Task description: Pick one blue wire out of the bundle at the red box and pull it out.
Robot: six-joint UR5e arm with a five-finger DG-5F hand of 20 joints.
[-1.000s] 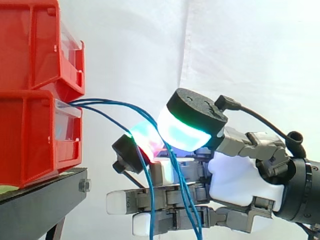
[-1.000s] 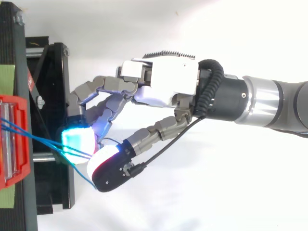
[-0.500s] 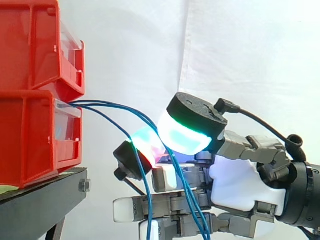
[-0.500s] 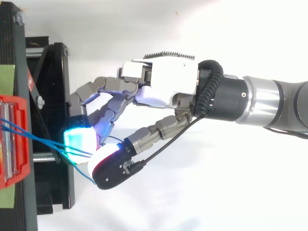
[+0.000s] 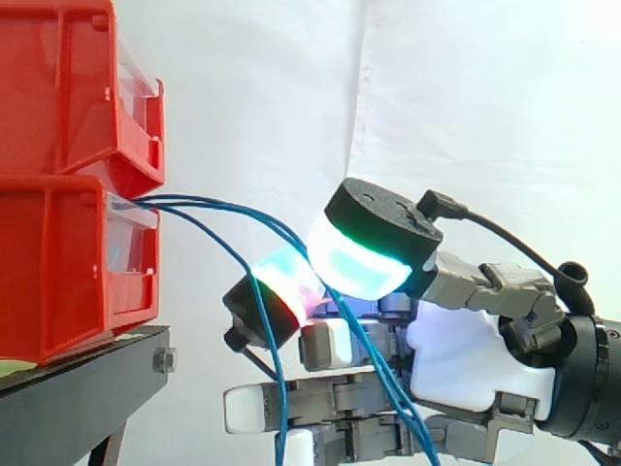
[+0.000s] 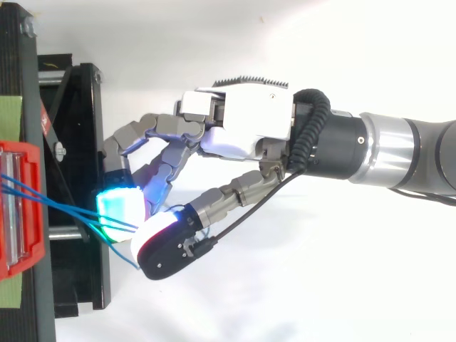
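Hand (image 6: 242, 121) near red box (image 5: 58, 262); fingers (image 5: 286, 282) pinched on blue wire (image 5: 213, 203) close to box mouth, likely for firm straight pull; whether single strand caught unclear.

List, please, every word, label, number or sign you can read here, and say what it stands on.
None can be read. The clear label holders on the red bins, the black stand, the blue wires and the hand show no lettering.
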